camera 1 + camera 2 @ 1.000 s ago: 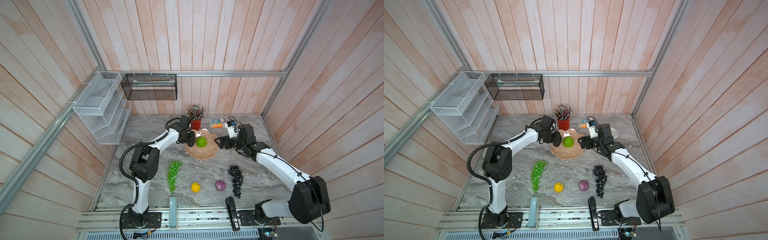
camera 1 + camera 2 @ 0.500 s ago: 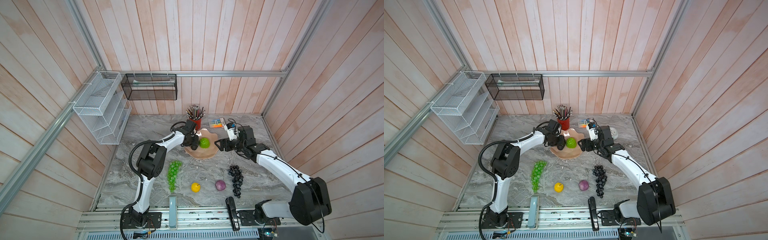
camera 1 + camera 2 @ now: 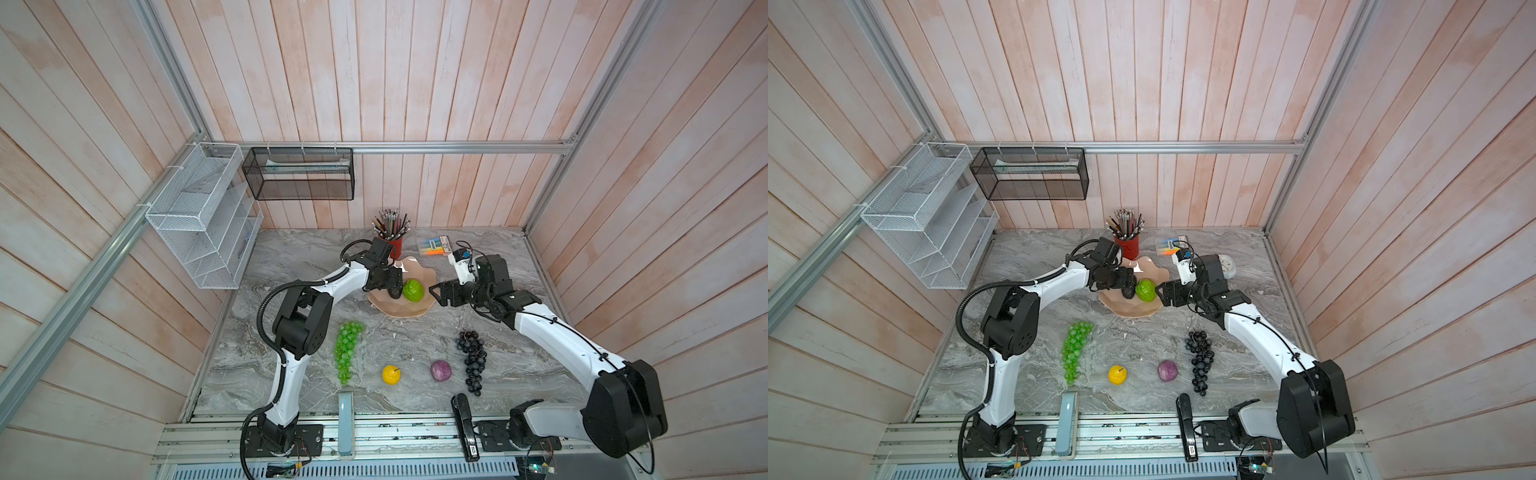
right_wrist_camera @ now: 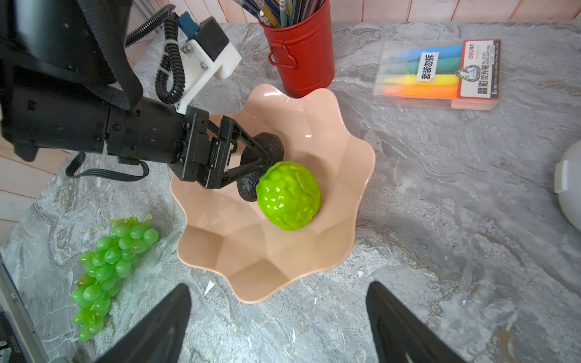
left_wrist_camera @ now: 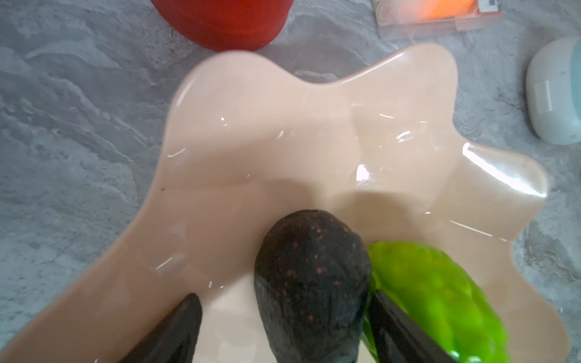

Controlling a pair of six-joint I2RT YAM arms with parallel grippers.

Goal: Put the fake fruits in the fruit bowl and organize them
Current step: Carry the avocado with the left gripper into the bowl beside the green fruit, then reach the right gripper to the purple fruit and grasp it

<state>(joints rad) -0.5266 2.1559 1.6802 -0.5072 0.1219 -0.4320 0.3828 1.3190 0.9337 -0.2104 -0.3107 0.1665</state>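
Sitting in the fruit bowl (image 5: 251, 125), is the black avocado (image 5: 311, 283)?
— Yes, against the bumpy green ball (image 4: 287, 195), left gripper (image 5: 283, 297) slack around it; its finger wedged between them could knock either out. Right gripper (image 4: 278, 292) gapes empty beside the bowl

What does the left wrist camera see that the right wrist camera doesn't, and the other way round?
Only the left wrist view: the black avocado's reddish speckles close up, between two dark fingers. Only the right wrist view: the green grape bunch on the table, pencils in the red cup, and the left gripper from outside, jaws open around the avocado. Both: the pink fruit bowl, avocado, bumpy green ball, red cup, highlighter pack.
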